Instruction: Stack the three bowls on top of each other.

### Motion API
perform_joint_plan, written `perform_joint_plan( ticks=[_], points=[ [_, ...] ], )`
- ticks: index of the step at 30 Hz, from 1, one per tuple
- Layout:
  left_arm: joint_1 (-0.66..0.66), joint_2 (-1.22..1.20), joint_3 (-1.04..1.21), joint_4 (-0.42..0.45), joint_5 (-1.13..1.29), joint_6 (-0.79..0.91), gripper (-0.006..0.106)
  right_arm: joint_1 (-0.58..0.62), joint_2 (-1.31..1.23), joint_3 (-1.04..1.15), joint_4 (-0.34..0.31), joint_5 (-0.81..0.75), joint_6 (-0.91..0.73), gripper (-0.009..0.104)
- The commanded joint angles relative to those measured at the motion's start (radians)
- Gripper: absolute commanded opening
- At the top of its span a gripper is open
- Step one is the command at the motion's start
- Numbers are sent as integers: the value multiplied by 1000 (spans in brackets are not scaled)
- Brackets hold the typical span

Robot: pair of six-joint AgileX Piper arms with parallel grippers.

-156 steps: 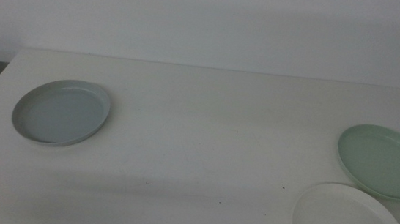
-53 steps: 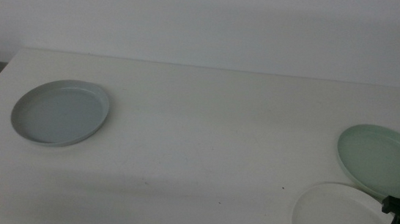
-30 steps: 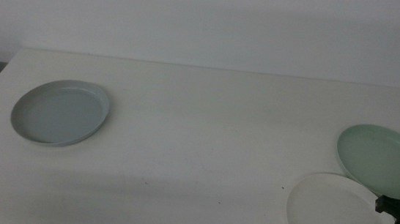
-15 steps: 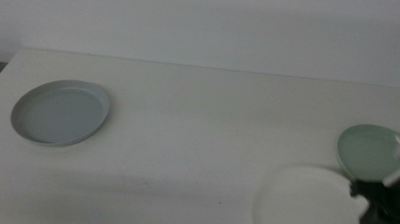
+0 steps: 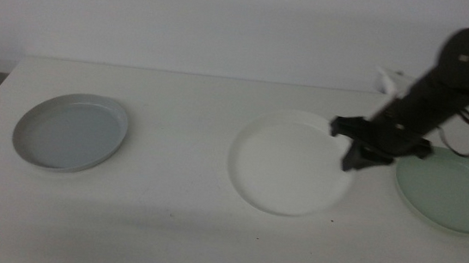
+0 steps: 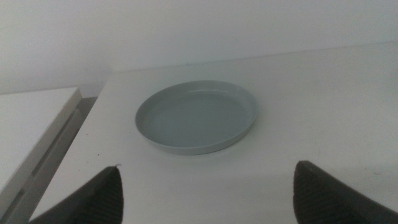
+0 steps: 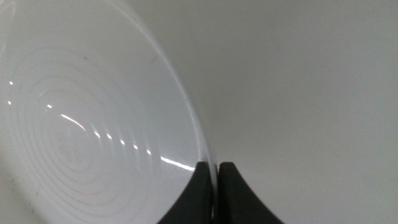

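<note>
A white table [image 5: 184, 118] stands against a pale wall [image 5: 228, 19].

A broad, matte white rectangular table [image 5: 174, 221] fills most of the scene under soft, even, dim light. Directly behind the table's far edge rises a plain pale grey-white wall [image 5: 228, 19]. Just beside the table's left end stands a lower white surface [image 6: 31, 124], with a narrow dark gap between the two.

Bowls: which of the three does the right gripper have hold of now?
The white bowl, mid-table: the right gripper is shut on its rim. The mint green bowl and pale grey-blue bowl lie untouched.
</note>
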Motion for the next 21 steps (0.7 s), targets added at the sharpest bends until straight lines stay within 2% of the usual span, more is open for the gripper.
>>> perform_joint_plan(
  ticks=[1, 8, 21],
  points=[
    [0, -4, 0, 0, -13, -3, 94, 24, 58, -73, 11, 11, 0, -3],
    [0, -4, 0, 0, -13, -3, 94, 44, 192, -163, 34, 30, -13, -3],
    [0, -4, 0, 0, -13, -3, 94, 58, 287, -165, 56, -62, -44, -2]
  ],
)
